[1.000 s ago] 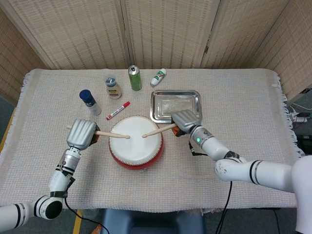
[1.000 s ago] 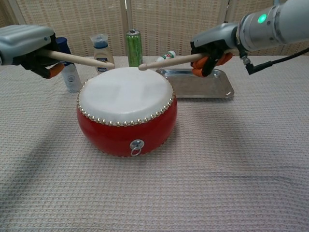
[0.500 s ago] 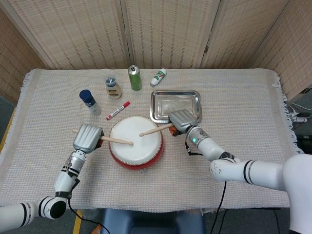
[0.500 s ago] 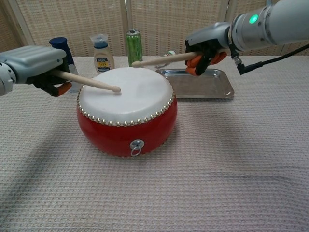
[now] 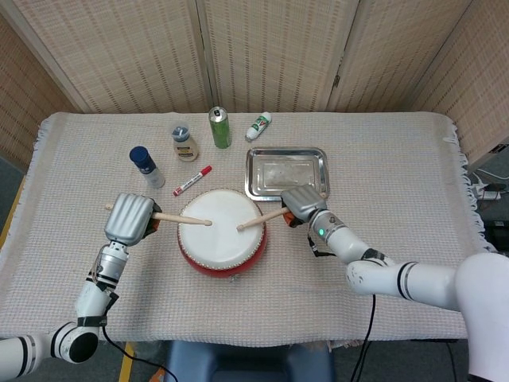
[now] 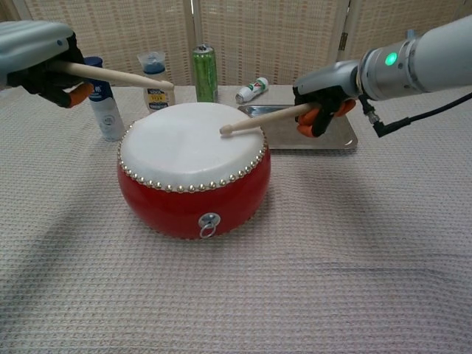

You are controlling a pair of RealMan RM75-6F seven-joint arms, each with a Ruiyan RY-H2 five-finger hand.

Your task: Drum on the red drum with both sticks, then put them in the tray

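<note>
While sticks (image 6: 259,119) drum, tray (image 5: 286,172) unoccupied

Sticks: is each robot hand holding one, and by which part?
Yes. The left robot hand grips the left stick near its butt end; the right robot hand grips the right stick at its butt end.

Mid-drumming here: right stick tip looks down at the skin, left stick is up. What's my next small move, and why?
Probably bring the left hand down so its stick strikes the red drum. In the chest view that stick's tip hangs above the drumhead, while the right hand has its stick at or near the skin. The tray can wait.
</note>
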